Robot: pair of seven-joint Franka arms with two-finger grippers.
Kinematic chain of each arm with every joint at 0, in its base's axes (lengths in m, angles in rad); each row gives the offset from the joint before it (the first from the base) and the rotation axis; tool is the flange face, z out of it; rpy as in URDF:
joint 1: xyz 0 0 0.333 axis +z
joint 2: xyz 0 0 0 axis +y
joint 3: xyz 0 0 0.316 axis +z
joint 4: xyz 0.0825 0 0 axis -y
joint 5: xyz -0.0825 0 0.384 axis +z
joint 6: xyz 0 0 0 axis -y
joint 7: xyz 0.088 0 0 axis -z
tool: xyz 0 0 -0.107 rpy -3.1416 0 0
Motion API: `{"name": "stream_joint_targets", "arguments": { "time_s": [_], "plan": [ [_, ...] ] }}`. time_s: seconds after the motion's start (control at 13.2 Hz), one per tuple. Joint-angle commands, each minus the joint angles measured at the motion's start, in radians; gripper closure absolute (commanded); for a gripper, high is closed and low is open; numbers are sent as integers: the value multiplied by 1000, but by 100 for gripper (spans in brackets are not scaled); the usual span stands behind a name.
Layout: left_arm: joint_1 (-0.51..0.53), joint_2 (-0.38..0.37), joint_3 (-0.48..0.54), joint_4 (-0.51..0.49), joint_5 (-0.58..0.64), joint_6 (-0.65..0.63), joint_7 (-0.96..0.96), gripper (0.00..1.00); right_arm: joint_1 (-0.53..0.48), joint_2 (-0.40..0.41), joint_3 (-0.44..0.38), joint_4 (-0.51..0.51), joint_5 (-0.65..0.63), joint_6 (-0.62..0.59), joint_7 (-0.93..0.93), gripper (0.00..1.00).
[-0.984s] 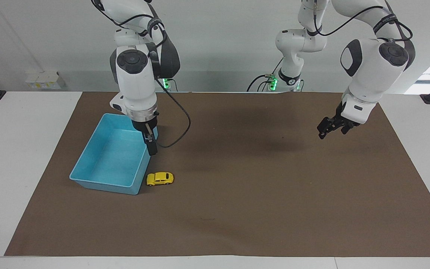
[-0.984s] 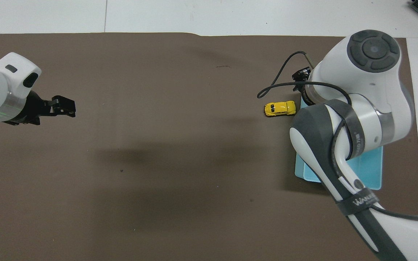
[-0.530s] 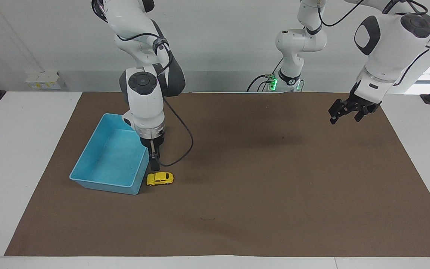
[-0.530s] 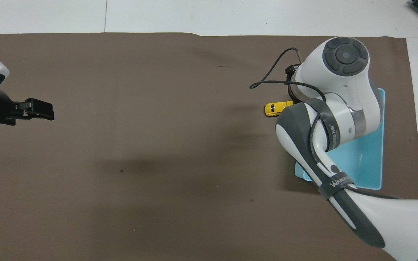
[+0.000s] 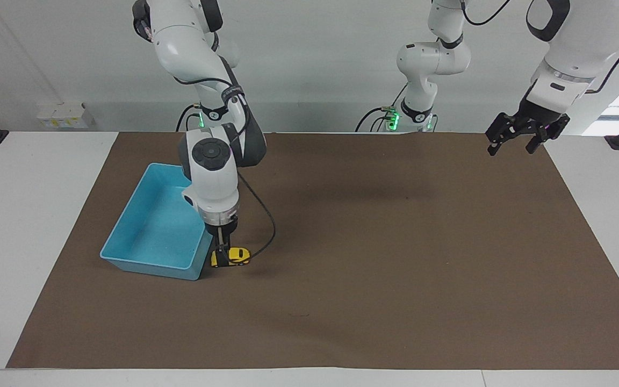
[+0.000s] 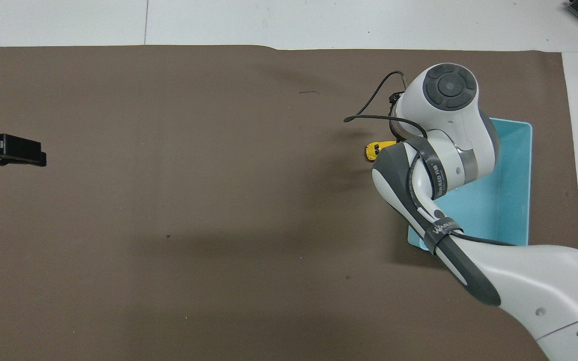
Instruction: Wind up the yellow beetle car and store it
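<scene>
Right claw sits low in the facing view, a little below the frame's middle height, and it has dropped over the last second but is still well above the table. Its jaws are spread as wide as they go above the car and have hold of nothing yet. The left claw, also open and empty, has risen and drawn back to the upper corner of that view at its own arm's end, where it waits. Beneath both lies the brown mat, which fills most of the frame. The blue tray rests on the mat in the lower part of the view at the right arm's end, with nothing in it. The yellow car stands on its wheels on the mat, just beside the tray's corner farthest from the robots, and has not moved. The descent suggests the approach is still under way and the grasp comes next. Winding and storing are not yet begun.
</scene>
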State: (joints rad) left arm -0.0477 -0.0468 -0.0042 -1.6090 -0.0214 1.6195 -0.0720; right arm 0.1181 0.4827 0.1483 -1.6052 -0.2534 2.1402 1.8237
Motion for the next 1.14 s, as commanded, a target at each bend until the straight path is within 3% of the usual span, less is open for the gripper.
{"name": "stream_joint_targets", "arguments": {
  "time_s": [0.0, 0.3, 0.53, 0.61, 0.68, 0.76, 1.06],
  "plan": [
    [14, 4, -11, 31, 8, -41, 17, 0, -9, 22, 8, -27, -46, 65, 36, 0],
    [12, 10, -23, 118, 8, -180, 17, 0, -12, 40, 10, -58, -66, 96, 39, 0],
    [12, -36, -23, 71, 3, -184, 44, 0, -1, 54, 8, -91, -72, 144, 74, 0],
    [9, -50, -22, 51, 3, -176, 91, 0, -2, 54, 10, -99, -73, 150, 75, 44],
    [11, -53, -22, 44, 3, -176, 104, 0, -3, 53, 10, -105, -72, 162, 80, 96],
    [14, -51, -20, 44, 3, -165, 98, 0, -3, 54, 10, -104, -73, 165, 80, 100],
    [15, -51, -17, 43, 3, -119, 45, 0, 18, 45, 10, -85, -73, 124, 80, 100]
  ]
}}
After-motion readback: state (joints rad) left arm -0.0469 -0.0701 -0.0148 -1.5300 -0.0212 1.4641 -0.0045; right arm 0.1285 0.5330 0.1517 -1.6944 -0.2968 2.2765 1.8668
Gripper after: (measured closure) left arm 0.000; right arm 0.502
